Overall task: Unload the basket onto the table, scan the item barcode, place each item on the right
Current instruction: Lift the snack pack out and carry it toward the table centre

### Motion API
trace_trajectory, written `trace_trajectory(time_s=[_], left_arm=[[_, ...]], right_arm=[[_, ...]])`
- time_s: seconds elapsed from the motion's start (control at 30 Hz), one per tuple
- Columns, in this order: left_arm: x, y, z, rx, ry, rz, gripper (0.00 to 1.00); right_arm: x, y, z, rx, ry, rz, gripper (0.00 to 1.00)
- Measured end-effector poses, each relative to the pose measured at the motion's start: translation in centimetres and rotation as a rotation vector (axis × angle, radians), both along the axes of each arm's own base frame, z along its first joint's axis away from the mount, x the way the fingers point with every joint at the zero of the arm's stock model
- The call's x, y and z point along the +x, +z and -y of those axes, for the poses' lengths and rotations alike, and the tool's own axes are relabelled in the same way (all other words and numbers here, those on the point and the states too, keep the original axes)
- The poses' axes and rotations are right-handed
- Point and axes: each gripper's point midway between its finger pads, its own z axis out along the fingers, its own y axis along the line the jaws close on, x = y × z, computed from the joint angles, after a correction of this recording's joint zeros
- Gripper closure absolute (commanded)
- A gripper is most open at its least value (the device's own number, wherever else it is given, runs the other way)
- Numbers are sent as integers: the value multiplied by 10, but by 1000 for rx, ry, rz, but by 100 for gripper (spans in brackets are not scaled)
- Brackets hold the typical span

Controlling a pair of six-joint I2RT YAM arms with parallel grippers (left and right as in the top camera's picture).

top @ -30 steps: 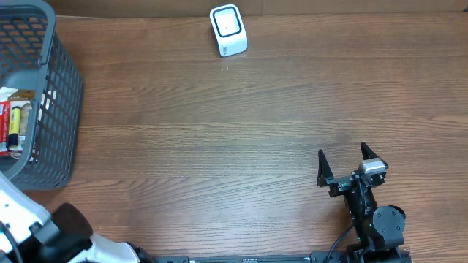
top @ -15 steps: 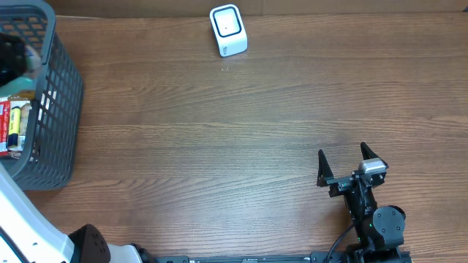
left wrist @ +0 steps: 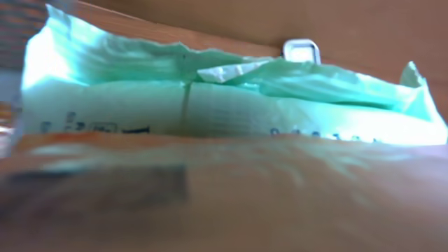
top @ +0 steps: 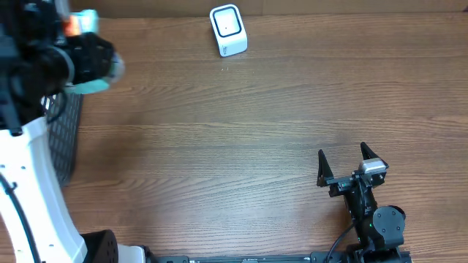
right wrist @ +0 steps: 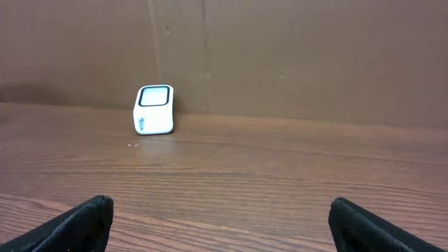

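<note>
Over the basket [top: 67, 146] rim, the left pincer [top: 93, 64] is clamped on the green packet [left wrist: 224, 105] (pickup done); presentation to the scanner [top: 228, 29] is outstanding. The right pincer [top: 342, 162] stands apart, idle.

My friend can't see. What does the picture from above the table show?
The left gripper holds a pale green packet up near the grey basket at the left of the wooden table. A small white scanner stands at the far edge, and the right gripper rests open near the front.
</note>
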Motion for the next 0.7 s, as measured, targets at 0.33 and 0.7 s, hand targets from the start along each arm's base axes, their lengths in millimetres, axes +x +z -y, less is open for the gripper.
trace_trajectory(time_s=[0.33, 0.7], left_arm=[[5, -70, 112, 17, -240, -144, 71], [-9, -159, 236, 35, -402, -178, 73]], right_arm=[[0, 0, 0, 0, 0, 0, 0], [0, 0, 0, 0, 1, 0, 0]])
